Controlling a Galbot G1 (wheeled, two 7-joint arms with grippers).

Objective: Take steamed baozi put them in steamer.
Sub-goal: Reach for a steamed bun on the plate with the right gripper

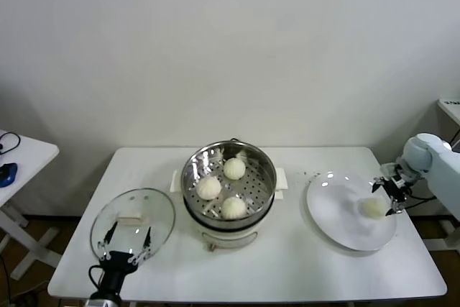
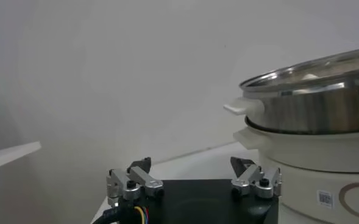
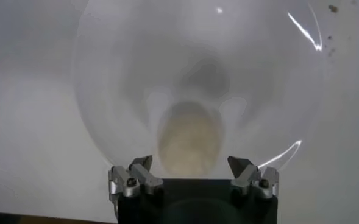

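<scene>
steamer (image 1: 228,177): parked mid-worktop, three steamed baozi (image 1: 209,188) already sat on the perforated tray
last bun (image 1: 374,207): left on the white plate (image 1: 338,221) by the worktop's right edge
right pincer (image 1: 392,193): spread wide right over that bun, nothing held yet
left pincer (image 1: 128,245): wide open too, empty, idling at the front-left corner above the glass lid (image 1: 133,218)
handling guess: soft, light, easily dented, so best pinched gently across the widest part
right wrist view: bun (image 3: 189,139) shown lined up between the open tips, plate glare included
left wrist view: only the steamer's side (image 2: 316,109) is seen, buns hidden
</scene>
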